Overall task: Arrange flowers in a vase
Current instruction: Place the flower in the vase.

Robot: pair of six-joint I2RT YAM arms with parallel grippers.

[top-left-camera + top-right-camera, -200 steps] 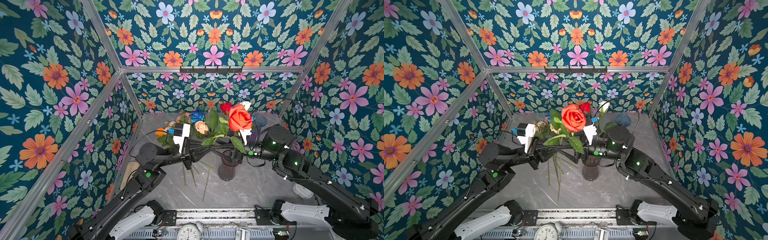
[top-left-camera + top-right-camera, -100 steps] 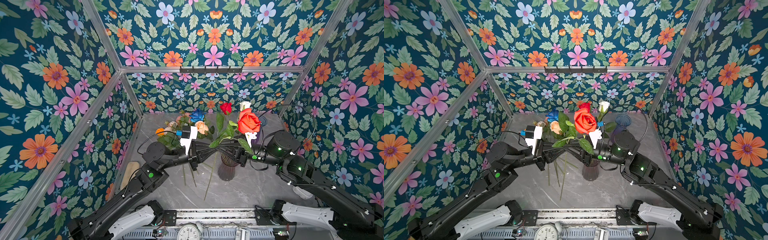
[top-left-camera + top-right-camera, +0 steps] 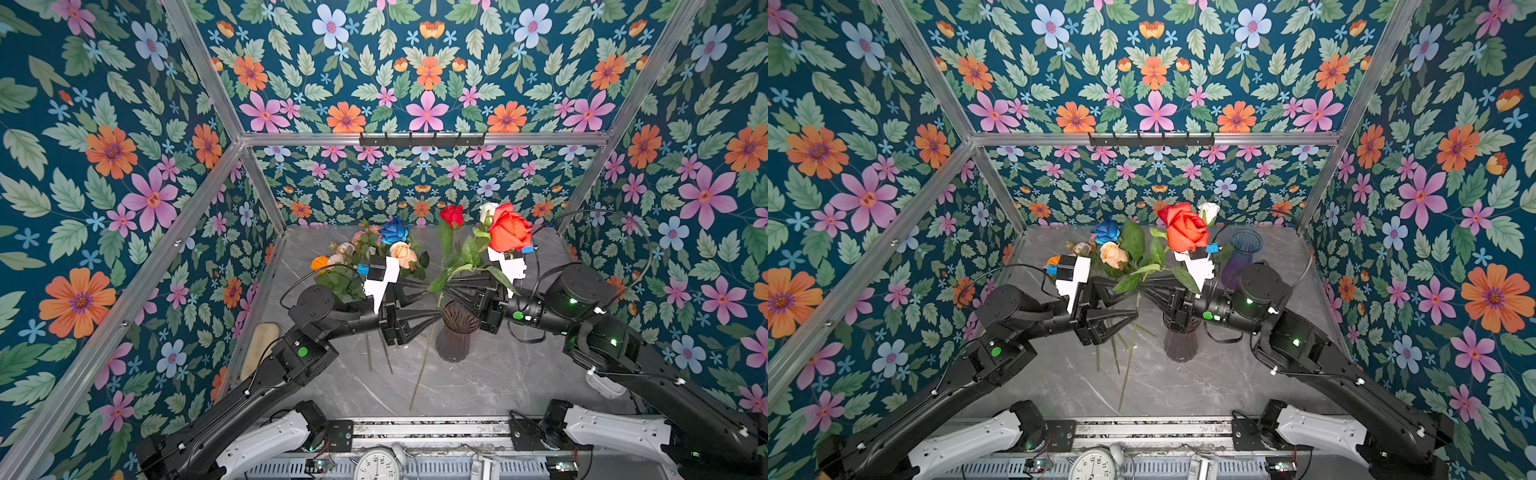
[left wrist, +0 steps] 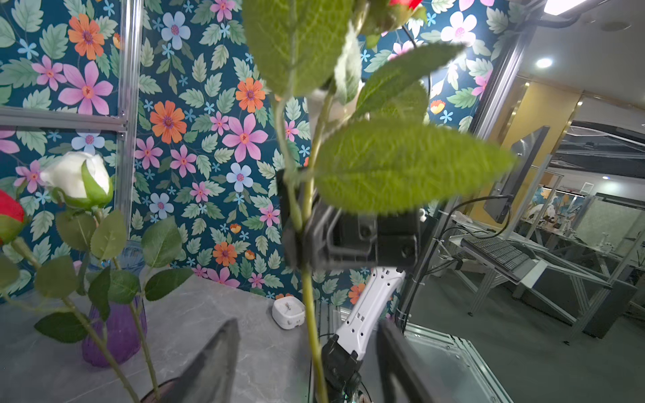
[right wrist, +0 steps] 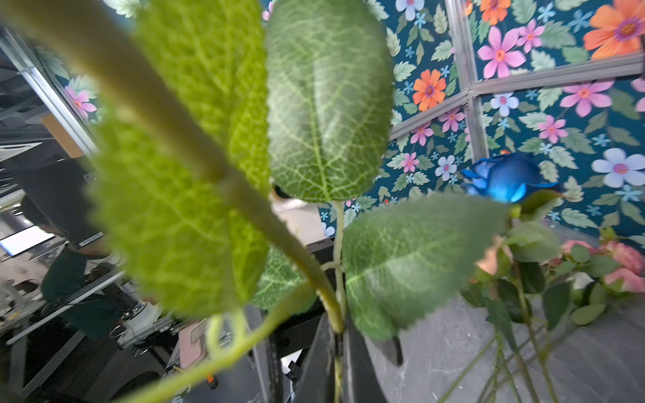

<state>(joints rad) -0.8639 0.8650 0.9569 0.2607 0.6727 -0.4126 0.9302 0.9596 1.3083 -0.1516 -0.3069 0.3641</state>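
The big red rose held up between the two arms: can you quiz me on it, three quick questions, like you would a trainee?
1. True or false: the right hand is shut on the stem of the big red rose.
2. The left hand is: A) shut on the same stem; B) open, with a finger on either side of that stem; C) gripping a vase.
3. Fill in, inside or outside: the lower end of the rose's stem hangs ___ the dark vase.

Key: 1 true; 2 B; 3 outside.
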